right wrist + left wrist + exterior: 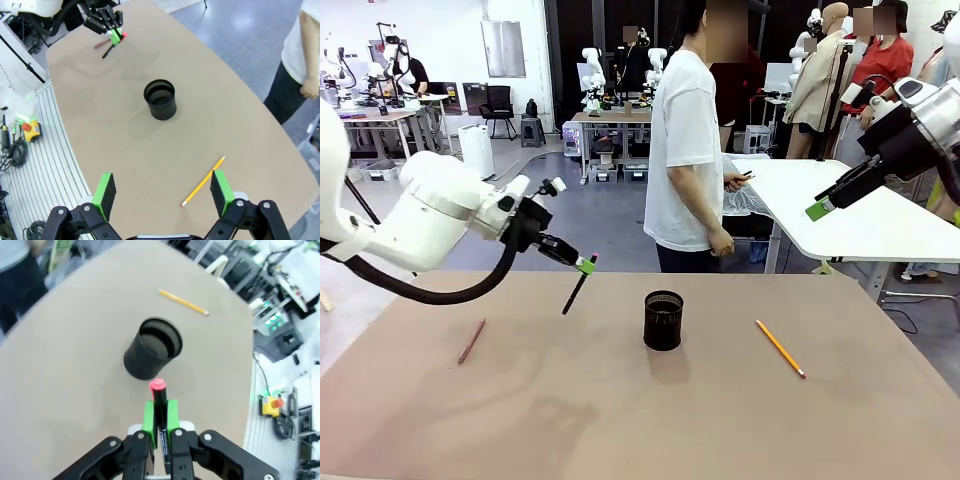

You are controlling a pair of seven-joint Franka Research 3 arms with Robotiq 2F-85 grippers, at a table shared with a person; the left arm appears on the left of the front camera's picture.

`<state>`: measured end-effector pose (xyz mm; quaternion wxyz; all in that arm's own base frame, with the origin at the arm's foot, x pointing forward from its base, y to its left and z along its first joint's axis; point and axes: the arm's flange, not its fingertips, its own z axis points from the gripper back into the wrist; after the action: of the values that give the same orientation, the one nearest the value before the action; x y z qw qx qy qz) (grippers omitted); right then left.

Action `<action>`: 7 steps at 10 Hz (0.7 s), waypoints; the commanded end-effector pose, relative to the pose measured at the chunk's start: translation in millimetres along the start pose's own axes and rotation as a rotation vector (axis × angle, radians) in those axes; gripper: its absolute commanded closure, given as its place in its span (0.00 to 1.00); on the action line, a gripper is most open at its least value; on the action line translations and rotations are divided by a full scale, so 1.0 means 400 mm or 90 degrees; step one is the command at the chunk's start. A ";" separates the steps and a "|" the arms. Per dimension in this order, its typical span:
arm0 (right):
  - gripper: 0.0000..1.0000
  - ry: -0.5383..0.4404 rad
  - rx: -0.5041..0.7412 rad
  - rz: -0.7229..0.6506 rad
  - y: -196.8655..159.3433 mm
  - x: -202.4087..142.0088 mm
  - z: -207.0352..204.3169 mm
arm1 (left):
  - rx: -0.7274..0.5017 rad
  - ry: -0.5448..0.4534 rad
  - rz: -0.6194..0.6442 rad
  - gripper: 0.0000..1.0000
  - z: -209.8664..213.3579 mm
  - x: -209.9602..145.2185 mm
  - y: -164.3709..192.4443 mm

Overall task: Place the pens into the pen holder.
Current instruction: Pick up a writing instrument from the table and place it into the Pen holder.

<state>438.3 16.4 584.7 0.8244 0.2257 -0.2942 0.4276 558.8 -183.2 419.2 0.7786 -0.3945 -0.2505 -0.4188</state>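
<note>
The pen holder (663,320) stands upright mid-tabletop (620,420), its inside dark, with all 3 pens outside it. The left gripper (586,264) is clenched on the black pen (574,296), which hangs tilted in the air left of the holder, red end up. The reddish-brown pencil (471,341) lies far left and the orange-yellow pencil (780,348) lies right of the holder. The right gripper (162,186) hovers released, jaws wide

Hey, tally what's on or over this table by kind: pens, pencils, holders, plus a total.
Pens: 1, the black pen in the left end effector
Pencils: 2, the reddish-brown pencil and the orange-yellow pencil
Holders: 1, the pen holder
Total: 4
</note>
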 end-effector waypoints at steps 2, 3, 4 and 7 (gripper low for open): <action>0.00 -0.007 0.004 0.002 0.000 0.002 0.002 | 0.001 -0.124 -0.138 1.00 0.069 -0.069 -0.034; 0.00 -0.007 0.004 0.002 0.000 0.002 0.002 | 0.014 -0.168 -0.179 1.00 0.092 -0.078 -0.046; 0.00 -0.007 0.004 0.002 0.000 0.002 0.002 | 0.019 -0.217 -0.199 1.00 0.112 -0.079 -0.053; 0.00 -0.007 0.004 0.002 0.000 0.002 0.002 | 0.039 -0.293 -0.194 1.00 0.141 -0.064 -0.065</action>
<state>438.3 16.4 584.7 0.8244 0.2256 -0.2942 0.4276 526.7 -135.6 447.1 0.6551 -0.4070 -0.4669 -0.4326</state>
